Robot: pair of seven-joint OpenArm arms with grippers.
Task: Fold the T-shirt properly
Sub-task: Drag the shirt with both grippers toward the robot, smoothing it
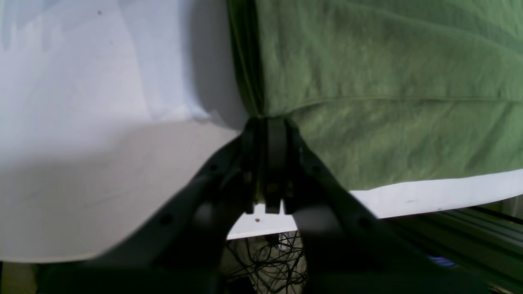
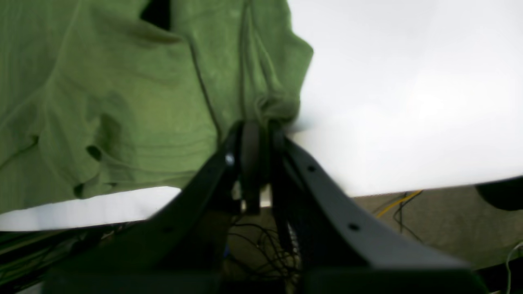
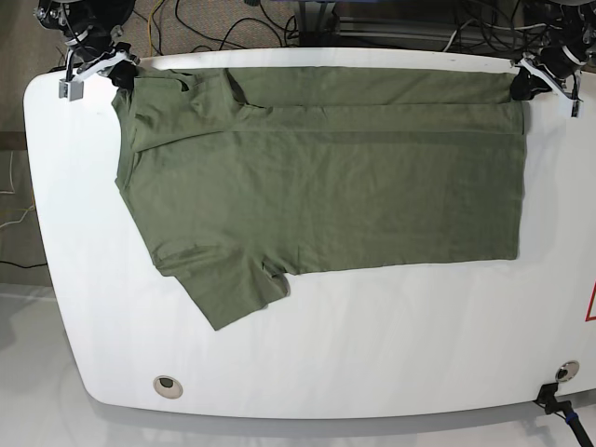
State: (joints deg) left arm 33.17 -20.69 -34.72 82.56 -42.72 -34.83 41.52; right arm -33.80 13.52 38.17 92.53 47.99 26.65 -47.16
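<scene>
First lengthwise fold in hand — left gripper (image 1: 267, 122) and right gripper (image 2: 261, 124) each clamped on a far-edge corner of the shirt (image 3: 326, 177), which spreads ahead of them over the table (image 3: 372, 354) — next, probably open both grippers and let go of the corners.

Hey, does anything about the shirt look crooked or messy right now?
Yes: the T-shirt lies mostly flat, but its near sleeve sticks out askew past the straight hem edge, and fabric bunches at the right gripper.
</scene>
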